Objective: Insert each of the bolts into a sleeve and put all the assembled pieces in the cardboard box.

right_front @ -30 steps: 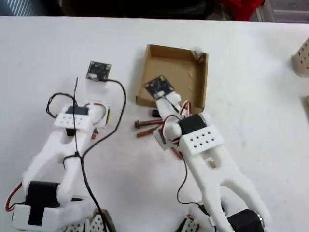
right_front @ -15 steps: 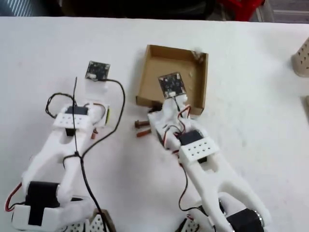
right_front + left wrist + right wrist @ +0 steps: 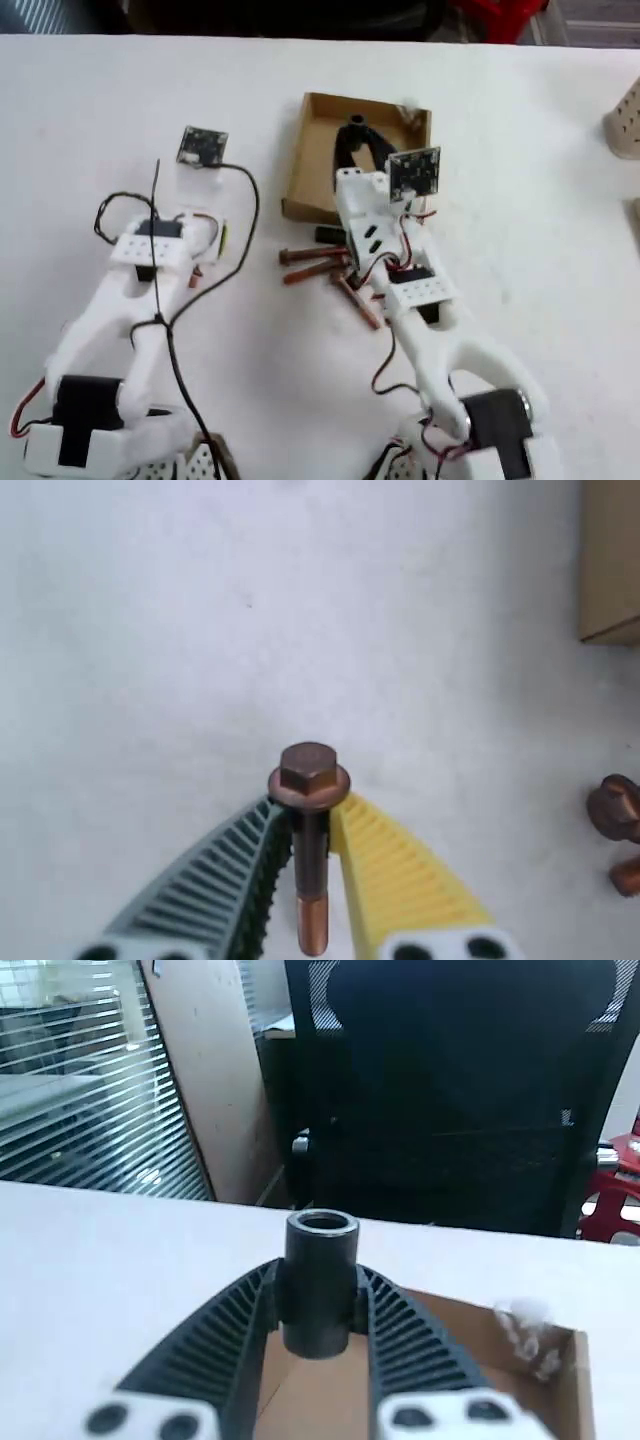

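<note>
My left gripper (image 3: 310,805), with one grey and one yellow finger, is shut on a copper bolt (image 3: 309,780) whose hex head points away from the wrist, just above the white table. In the high view that arm (image 3: 150,250) stands at the left. My right gripper (image 3: 320,1275) is shut on a black sleeve (image 3: 320,1295), held upright with its open bore up. It hangs over the cardboard box (image 3: 318,120), black fingers (image 3: 345,150) above the box floor. Three loose bolts (image 3: 312,257) and a black sleeve (image 3: 328,235) lie in front of the box.
A black cable (image 3: 245,215) loops across the table beside the left arm. A beige perforated object (image 3: 625,120) stands at the far right edge. The box corner (image 3: 612,560) and one bolt's head and another's shank end lie to the side of my left gripper.
The right arm rose from the bolts in front of the box and swung forward over the box, carrying the black sleeve. The left arm has kept still.
</note>
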`<state>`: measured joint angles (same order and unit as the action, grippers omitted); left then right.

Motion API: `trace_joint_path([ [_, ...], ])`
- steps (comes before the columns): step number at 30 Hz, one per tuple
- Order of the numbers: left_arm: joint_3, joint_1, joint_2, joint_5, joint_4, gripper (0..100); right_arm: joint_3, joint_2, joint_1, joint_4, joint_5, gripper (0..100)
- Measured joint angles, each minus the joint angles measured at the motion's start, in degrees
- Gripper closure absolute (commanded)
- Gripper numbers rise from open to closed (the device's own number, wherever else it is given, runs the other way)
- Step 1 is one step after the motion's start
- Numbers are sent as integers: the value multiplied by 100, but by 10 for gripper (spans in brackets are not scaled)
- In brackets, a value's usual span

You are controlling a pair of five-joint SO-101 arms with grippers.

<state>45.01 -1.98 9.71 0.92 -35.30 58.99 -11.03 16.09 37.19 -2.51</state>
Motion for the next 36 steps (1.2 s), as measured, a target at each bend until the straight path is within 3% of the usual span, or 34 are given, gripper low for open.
trace_joint_path([
  [9, 0, 0, 0, 0, 0, 925, 1064, 905, 62, 2374, 0, 981],
  [19, 0, 0, 0, 0, 0, 925, 2462, 598, 343, 2541, -26, 981],
  [27, 0, 0, 0, 0, 0, 925, 3578, 264, 1178, 2646, -26, 981],
  [36, 9, 0, 0, 0, 62, 925, 3666, 193, 1802, 2725, -26, 981],
])
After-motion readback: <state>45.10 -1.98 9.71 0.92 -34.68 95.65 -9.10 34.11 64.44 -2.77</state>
